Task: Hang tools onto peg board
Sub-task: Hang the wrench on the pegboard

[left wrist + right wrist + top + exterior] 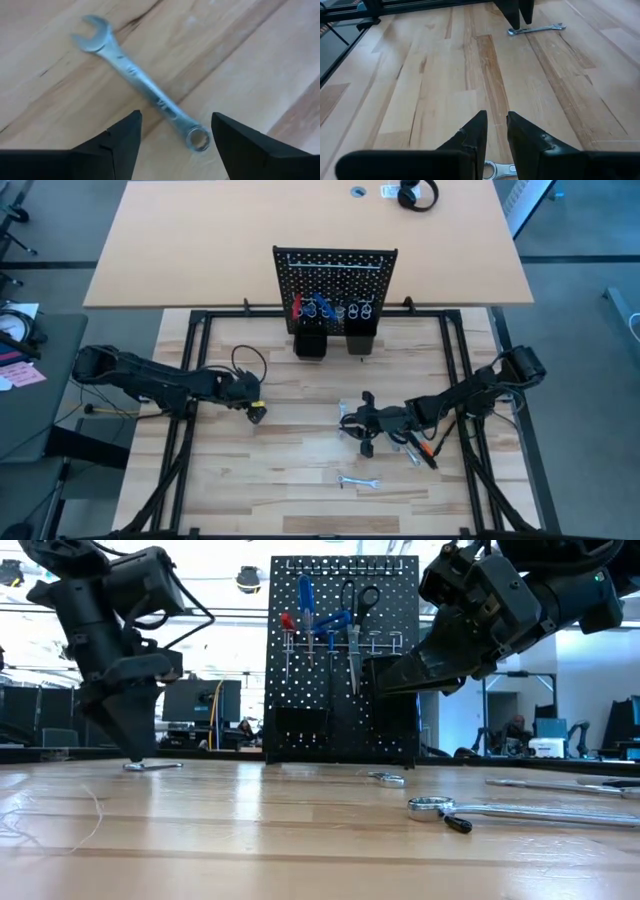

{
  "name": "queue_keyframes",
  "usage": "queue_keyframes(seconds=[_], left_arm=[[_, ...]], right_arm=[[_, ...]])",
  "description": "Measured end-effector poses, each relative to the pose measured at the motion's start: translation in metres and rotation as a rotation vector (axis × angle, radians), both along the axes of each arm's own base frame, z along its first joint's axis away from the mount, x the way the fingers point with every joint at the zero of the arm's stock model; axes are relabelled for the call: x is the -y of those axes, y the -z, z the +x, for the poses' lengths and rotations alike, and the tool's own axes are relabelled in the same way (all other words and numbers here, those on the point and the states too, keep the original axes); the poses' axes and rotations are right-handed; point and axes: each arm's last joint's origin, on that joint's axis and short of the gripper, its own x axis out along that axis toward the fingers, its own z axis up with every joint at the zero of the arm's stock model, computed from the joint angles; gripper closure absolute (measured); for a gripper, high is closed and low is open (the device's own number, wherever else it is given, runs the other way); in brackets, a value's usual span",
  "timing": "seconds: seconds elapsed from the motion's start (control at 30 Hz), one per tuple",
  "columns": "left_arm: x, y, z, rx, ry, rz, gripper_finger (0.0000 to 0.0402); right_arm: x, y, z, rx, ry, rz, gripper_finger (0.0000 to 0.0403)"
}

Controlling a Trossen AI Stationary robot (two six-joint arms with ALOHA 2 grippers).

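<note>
Left gripper [172,132] points down, fingers spread; right gripper [496,131] fingers nearly closed.

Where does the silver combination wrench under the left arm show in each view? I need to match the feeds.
High view: not seen, hidden beneath the left gripper, left of centre.
Low view: the silver combination wrench lies flat at left, below that gripper.
Left wrist view: centre, diagonal, ahead of the open fingers.
Right wrist view: far off, upper right.
Shared landmark: the left gripper.
</note>
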Motion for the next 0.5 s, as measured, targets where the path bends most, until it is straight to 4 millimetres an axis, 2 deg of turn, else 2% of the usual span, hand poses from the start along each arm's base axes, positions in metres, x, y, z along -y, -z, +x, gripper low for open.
queue_keyframes(seconds=[0.1, 0.33, 0.5], left_arm=[[0.000, 0.005, 0.004, -0.010, 0.003, 0.001, 0.0169], [0.002, 0.032, 0.019, -0.182, 0.107, 0.060, 0.0203], [0.011, 0.027, 0.036, -0.245, 0.271, 0.111, 0.0261]], right_arm=[[0.000, 0.000, 0.000, -0.001, 0.000, 0.000, 0.0316], [0.000, 0.001, 0.000, -0.005, -0.001, -0.001, 0.0316], [0.000, 0.001, -0.001, -0.009, -0.001, -0.002, 0.0316]])
